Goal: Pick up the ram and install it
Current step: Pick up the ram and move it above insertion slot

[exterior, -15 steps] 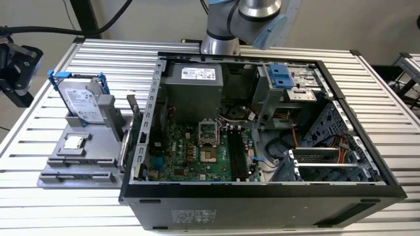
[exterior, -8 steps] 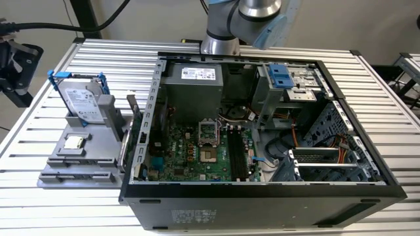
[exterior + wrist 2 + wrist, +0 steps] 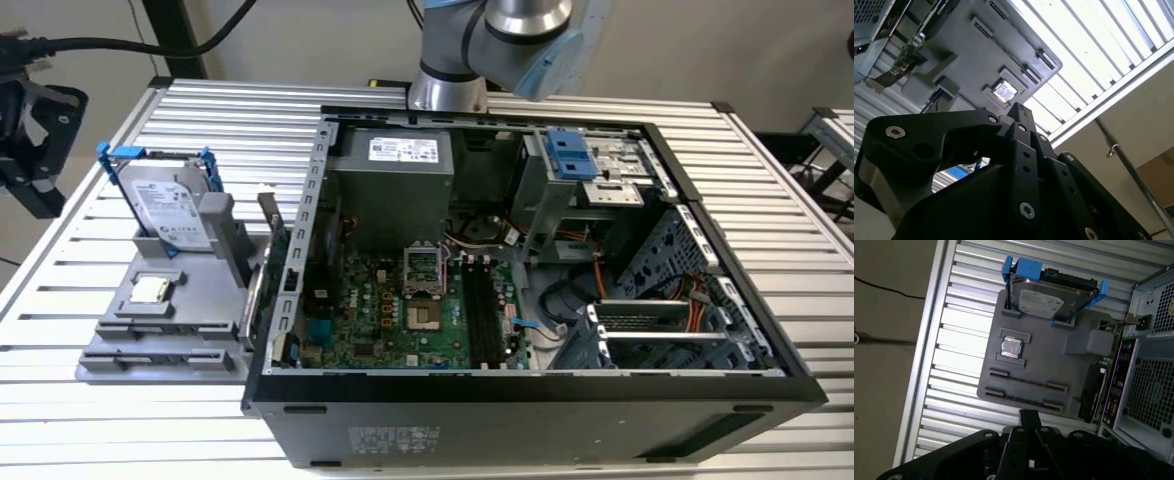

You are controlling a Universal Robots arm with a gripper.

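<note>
While the pincer [image 3: 1028,414] hangs closed and empty, a hard drive [image 3: 1049,300] stands on the gray tray [image 3: 1054,365].

The silver arm [image 3: 470,45] stands upright, its black pincer [image 3: 1027,415] aimed downward.

Black end effector [image 3: 1017,111], grey tray [image 3: 1004,50] beyond

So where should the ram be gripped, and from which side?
Probably its free upper long edge, from above, pinching the two flat faces: the ram seems to stand on edge in the gray holder, close beside the computer case.
</note>
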